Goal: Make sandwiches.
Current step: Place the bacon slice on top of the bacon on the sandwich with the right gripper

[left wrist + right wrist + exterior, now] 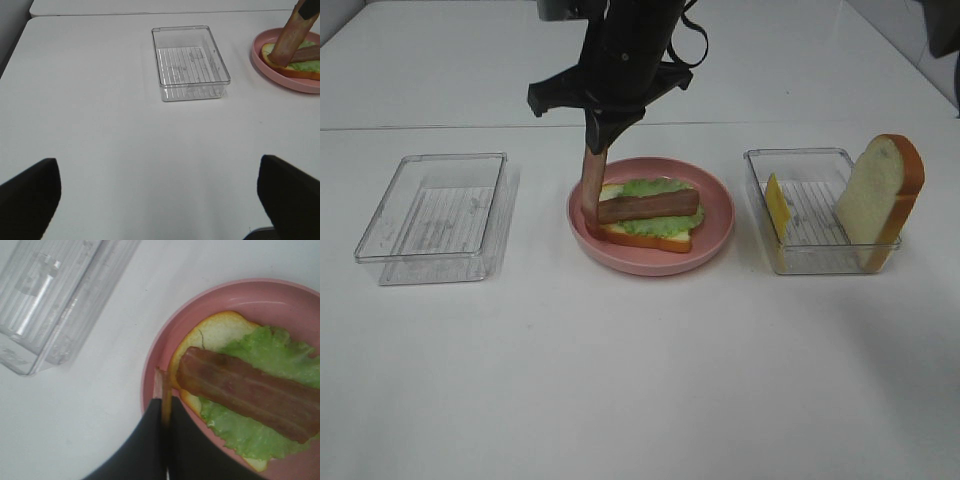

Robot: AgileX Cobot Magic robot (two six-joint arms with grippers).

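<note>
My right tool [166, 415] was pinched shut on the top end of a bacon strip [592, 188], light and bendy I judged, standing nearly upright at the left edge of the half-built sandwich [648, 218] on the pink plate [716, 238] mid-frame, while my left tool [160, 197] gaped empty.

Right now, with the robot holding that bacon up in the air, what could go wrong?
The right tool grips the held bacon strip upright, with its lower end at the edge of the bread slice. If it lets go like this, the strip might flop onto the pink plate instead of the lettuce. Laying it down could also push the flat bacon strip out of place.
</note>
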